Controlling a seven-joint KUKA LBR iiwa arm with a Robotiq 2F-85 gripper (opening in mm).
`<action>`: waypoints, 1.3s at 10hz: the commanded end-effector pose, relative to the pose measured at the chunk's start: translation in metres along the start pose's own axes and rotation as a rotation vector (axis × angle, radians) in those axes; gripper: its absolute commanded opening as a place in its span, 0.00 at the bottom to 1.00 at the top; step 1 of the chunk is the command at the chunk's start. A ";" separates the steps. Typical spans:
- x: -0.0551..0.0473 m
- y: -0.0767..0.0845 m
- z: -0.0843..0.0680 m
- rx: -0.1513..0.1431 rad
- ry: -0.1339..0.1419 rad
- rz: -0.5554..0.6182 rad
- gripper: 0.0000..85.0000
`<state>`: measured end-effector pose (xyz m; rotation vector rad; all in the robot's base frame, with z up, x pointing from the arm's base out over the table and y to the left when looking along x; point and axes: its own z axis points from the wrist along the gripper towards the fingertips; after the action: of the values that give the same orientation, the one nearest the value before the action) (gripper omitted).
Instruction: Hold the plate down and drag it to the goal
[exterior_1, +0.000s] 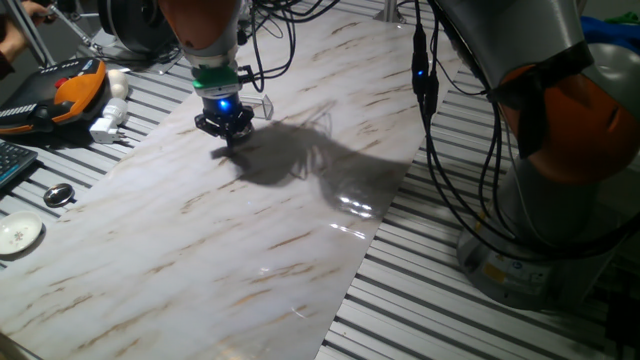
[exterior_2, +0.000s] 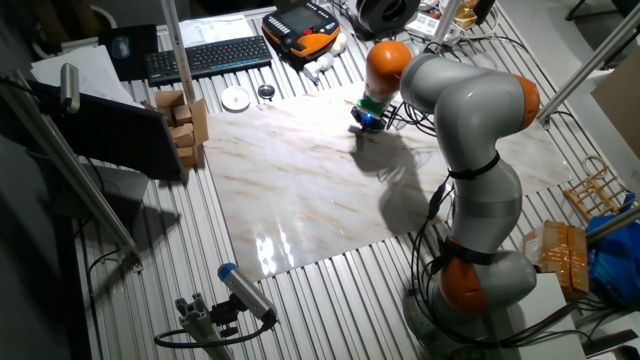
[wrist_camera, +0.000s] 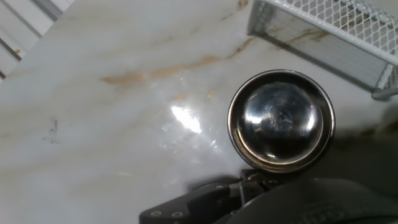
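The gripper (exterior_1: 226, 128) hangs low over the far part of the marble-patterned board (exterior_1: 250, 230), close to its far edge, with a blue light glowing on the wrist just above the dark fingers. In one fixed view the fingers look bunched together right at the board's surface, but they are small and dark there, and I cannot tell how wide the pincer stands or whether its tips touch anything. The other fixed view shows the gripper (exterior_2: 366, 122) from the opposite side, tucked under the arm's orange joint, again too small to read the gap.

The hand view gives the closest look. The plate (wrist_camera: 281, 121), a round shiny silver dish with a raised rim, lies flat on the board, toward the right of the frame. Dark parts of the gripper (wrist_camera: 249, 186) fill the bottom edge, and the foremost part sits right at the plate's near rim; whether it presses on the rim or only stands just beside it is not clear. Nothing is visibly clamped between the fingers.

A white wire-mesh basket (wrist_camera: 323, 31) stands just beyond the plate, at the upper right corner.

Off the board, on the slatted table (exterior_1: 480, 320), a flat white disc (exterior_1: 18, 236) and a smaller dark-centred metal disc (exterior_1: 58, 195) lie near each other, well apart from the gripper.
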<state>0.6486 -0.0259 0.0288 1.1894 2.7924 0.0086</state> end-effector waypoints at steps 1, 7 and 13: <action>-0.001 -0.001 0.000 0.000 0.000 -0.002 0.00; -0.015 -0.007 -0.001 0.004 -0.011 -0.040 0.00; -0.025 -0.014 0.000 0.001 -0.018 -0.062 0.00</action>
<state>0.6558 -0.0542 0.0308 1.0970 2.8122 -0.0093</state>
